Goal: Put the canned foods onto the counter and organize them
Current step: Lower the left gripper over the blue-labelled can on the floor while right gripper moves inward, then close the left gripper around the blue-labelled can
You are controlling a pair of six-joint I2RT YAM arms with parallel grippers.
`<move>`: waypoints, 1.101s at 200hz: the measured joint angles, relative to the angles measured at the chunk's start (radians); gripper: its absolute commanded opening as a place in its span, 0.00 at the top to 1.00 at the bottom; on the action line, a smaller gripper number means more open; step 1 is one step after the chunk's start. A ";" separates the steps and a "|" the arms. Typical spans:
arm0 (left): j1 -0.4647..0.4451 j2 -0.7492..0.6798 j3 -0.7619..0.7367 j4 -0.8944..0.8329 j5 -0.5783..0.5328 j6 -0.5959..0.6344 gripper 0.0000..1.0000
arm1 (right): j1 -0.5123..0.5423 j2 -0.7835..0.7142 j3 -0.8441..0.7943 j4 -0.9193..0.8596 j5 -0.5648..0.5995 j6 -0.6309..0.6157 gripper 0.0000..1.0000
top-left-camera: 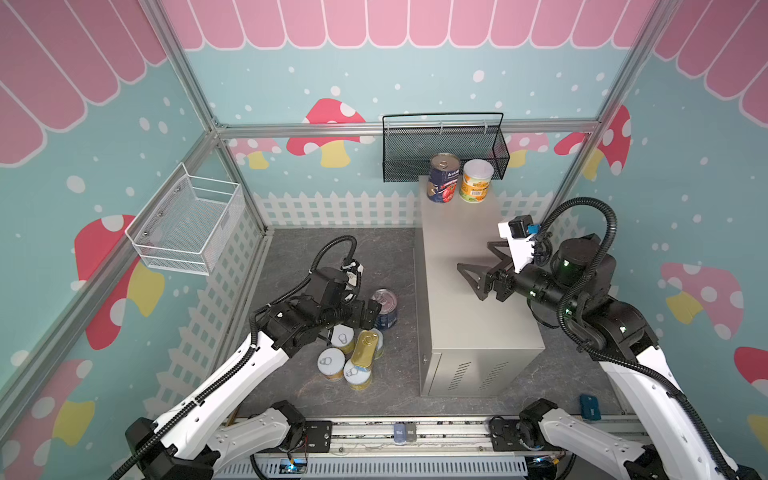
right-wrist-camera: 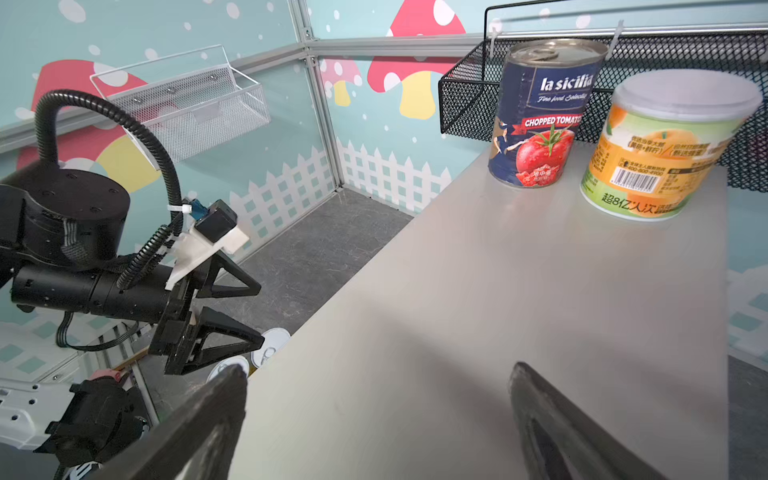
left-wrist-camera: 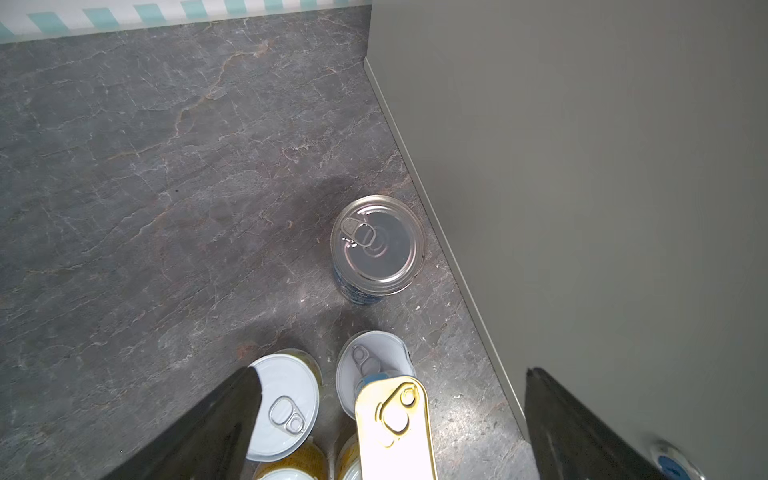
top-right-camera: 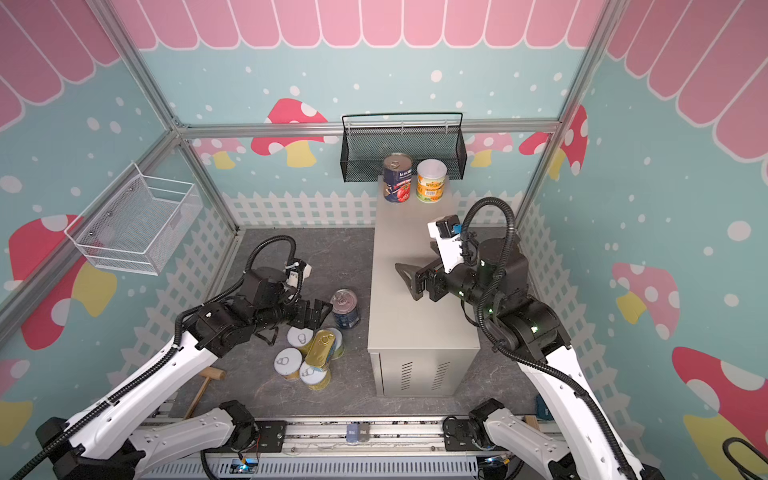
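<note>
Resting on yellow cans (top-left-camera: 331, 363), the gold tin (top-left-camera: 365, 349) runs lengthwise front-to-back.

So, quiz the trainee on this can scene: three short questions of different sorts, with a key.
1. How many cans stand on the beige-grey metal cabinet counter?
2. True or false: the flat rectangular gold tin already sits on the counter.
3. The right gripper is: A) shut on a can, B) open and empty above the counter, C) shut on the gold tin.
Key: 1) two, a tall dark-blue-labelled can and a yellow-labelled white-lidded can; 2) false, it rests on short yellow-labelled cans beside the counter; 3) B.
</note>
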 measured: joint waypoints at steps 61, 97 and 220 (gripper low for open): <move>-0.001 0.135 0.029 0.023 -0.014 -0.007 0.01 | 0.000 0.061 0.103 -0.040 0.031 -0.053 0.00; -0.001 0.164 0.029 0.010 -0.008 -0.005 0.01 | 0.011 0.151 0.165 -0.075 0.040 -0.067 0.01; -0.032 0.348 0.021 0.056 0.010 -0.051 0.01 | 0.189 0.177 0.115 -0.119 0.100 -0.157 0.01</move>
